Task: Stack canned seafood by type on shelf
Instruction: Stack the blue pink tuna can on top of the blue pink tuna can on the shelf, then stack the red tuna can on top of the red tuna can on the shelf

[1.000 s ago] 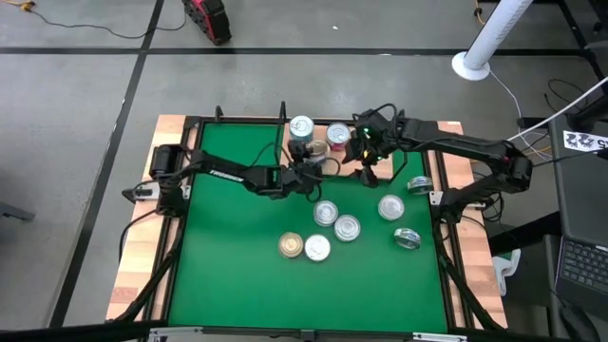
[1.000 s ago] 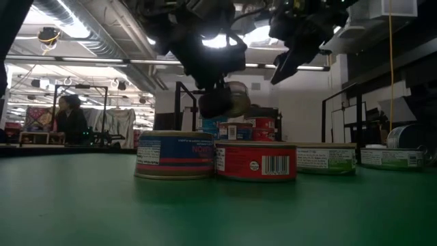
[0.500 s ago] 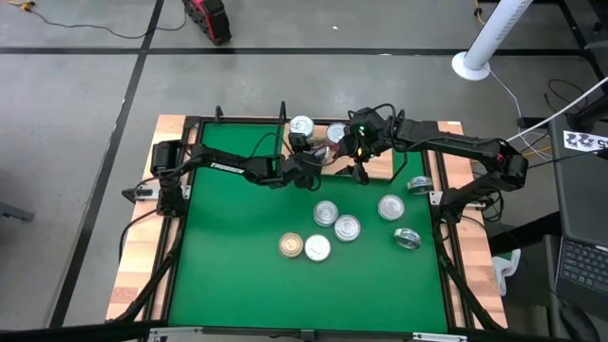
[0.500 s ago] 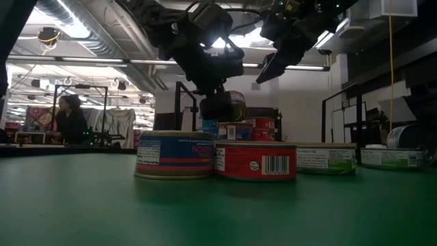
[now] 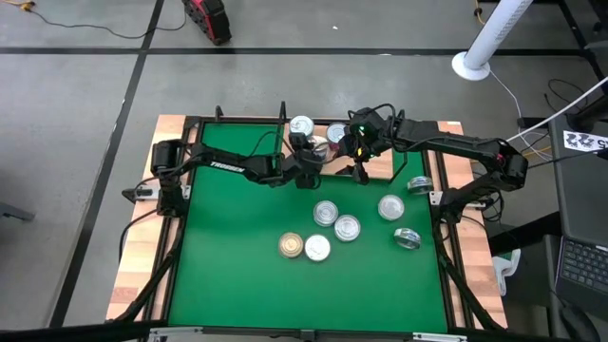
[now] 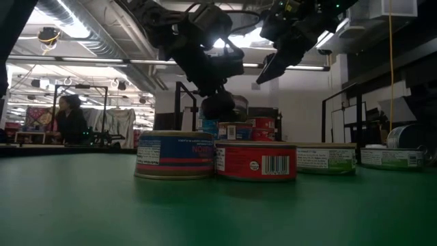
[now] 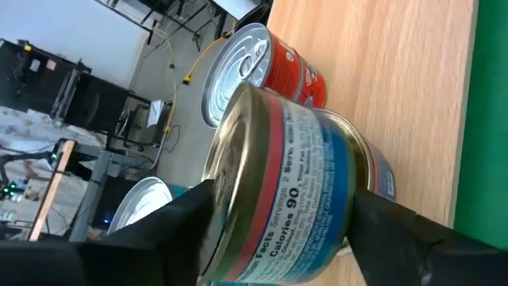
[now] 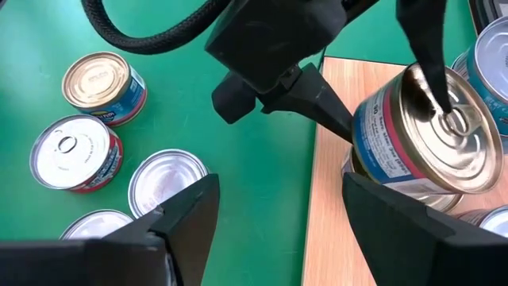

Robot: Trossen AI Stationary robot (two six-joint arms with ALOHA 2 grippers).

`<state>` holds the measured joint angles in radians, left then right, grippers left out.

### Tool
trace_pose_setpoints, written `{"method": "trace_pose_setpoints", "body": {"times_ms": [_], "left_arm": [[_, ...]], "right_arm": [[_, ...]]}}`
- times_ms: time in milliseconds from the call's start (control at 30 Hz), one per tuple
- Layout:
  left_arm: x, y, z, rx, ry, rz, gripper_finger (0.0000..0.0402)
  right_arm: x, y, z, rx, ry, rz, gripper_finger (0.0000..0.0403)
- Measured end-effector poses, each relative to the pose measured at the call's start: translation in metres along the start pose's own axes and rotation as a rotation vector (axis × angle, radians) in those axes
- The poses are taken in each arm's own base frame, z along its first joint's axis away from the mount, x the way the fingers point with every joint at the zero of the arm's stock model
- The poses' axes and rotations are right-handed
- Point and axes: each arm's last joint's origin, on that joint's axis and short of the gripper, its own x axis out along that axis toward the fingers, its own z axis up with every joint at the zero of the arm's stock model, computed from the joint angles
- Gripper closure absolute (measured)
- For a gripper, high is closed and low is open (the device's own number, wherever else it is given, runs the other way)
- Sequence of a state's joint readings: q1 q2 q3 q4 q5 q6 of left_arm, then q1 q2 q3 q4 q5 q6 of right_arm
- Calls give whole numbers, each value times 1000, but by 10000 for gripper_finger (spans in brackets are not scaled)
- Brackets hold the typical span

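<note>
While my left gripper [image 5: 306,160] sets a blue tin [image 5: 317,150] on the shelf [image 5: 378,167] | low: it rests on another tin | left wrist: jaws wide, barely touching; red tin [image 7: 274,67] behind | right wrist: right gripper [image 8: 274,208] open, empty; an off-centre stack may topple.

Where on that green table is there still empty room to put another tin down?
The green mat is bare along its whole left side and near edge, beside the loose tins at centre-right. The wooden shelf at the far edge is crowded: tins and both grippers, left and right, meet there.
</note>
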<state>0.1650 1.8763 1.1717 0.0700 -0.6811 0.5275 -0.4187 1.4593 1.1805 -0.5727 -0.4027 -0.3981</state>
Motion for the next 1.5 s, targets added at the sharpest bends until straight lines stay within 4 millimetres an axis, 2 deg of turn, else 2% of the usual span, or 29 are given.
{"method": "trace_pose_setpoints", "body": {"times_ms": [133,367,867,1033,1300,1500], "left_arm": [[1,1,0,-31,1,1,122],[0,-2,4,-54,-89,-117,126],[-2,5,7,-122,-116,-102,127],[-27,5,21,-189,-169,-132,127],[-84,9,40,-368,-252,-213,128],[-112,-6,47,-399,-284,-308,128]], "right_arm": [[0,0,0,0,0,0,136],[0,0,0,0,1,-1,136],[0,0,-1,4,7,1,136],[0,2,-4,19,40,15,136],[-1,4,-9,50,93,41,136],[4,19,-5,17,92,91,136]]}}
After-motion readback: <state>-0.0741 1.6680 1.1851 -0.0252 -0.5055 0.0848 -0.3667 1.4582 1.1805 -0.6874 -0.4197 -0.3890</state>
